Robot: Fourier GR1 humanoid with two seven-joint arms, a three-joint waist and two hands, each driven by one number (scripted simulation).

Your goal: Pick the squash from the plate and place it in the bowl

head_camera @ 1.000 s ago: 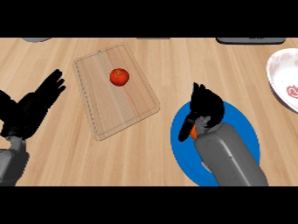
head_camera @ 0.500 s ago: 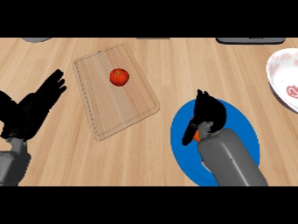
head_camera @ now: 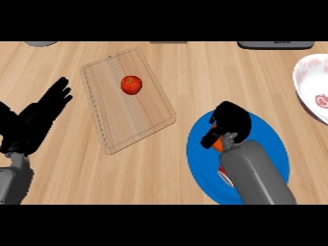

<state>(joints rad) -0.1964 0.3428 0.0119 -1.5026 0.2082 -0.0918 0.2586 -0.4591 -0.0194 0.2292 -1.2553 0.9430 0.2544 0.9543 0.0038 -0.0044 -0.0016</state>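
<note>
An orange squash point(head_camera: 215, 143) lies on the blue plate point(head_camera: 273, 144) at the lower right, mostly hidden under my right hand point(head_camera: 232, 122). That hand sits on top of the squash with its fingers curled down round it. The white bowl point(head_camera: 321, 96) with a red pattern stands at the right edge, well apart from the plate. My left hand point(head_camera: 30, 122) rests open at the left edge, fingers up, holding nothing.
A wooden cutting board point(head_camera: 127, 98) lies left of the plate with a red tomato point(head_camera: 131, 84) on it. Dark objects point(head_camera: 276, 44) sit along the far edge of the counter.
My right hand has lowered slightly onto the squash and closed in over it. The left hand, board and bowl have not moved.
</note>
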